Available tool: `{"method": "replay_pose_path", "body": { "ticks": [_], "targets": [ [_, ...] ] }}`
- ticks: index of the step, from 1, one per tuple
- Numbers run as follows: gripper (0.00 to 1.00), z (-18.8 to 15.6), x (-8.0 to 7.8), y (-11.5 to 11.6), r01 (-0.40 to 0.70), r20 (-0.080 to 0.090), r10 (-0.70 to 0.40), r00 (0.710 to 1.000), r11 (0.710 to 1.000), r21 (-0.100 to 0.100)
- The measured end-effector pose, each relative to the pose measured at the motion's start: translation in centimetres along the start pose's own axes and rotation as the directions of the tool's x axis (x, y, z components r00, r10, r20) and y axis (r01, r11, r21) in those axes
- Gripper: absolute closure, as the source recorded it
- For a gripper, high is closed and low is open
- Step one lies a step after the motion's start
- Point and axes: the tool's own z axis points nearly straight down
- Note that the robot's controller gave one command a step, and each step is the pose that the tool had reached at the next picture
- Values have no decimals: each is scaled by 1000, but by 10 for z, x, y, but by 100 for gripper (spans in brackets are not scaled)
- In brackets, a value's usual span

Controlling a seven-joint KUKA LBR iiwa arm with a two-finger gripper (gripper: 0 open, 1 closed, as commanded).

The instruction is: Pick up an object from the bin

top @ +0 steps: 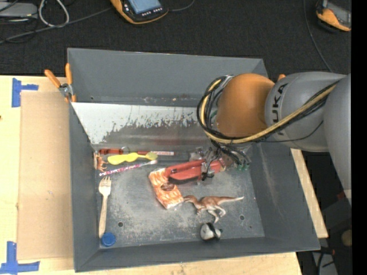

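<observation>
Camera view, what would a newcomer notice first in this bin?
The big orange-capped arm reaches in from the right, its hand down at a red-handled tool near the middle of the bin. Next come the brown toy dinosaur just below it in the view, and a yellow spoon towards the left wall.

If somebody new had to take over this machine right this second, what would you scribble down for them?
Gripper: down in the bin, at the right end of the red elongated thing lying mid-bin. Whether it has hold of it cannot be told.
Nearby: striped orange-and-white strip and brown toy dinosaur, just in front of the red thing.
Elsewhere: wooden fork along the left wall, blue cap in the front left corner, yellow thing at the back left.
Done: nothing lifted yet; everything lies on the floor.
Left: take hold of one thing and raise it out.
</observation>
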Motion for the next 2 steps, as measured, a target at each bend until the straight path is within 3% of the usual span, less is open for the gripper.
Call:
{"method": "replay_pose_path", "body": {
  "ticks": [1,2],
  "targets": [
    [100,-81,23,-15,71,-6,-71,997,997,-3],
    [100,-179,28,29,18,-14,-18,1000,1000,-6]
  ]
}}
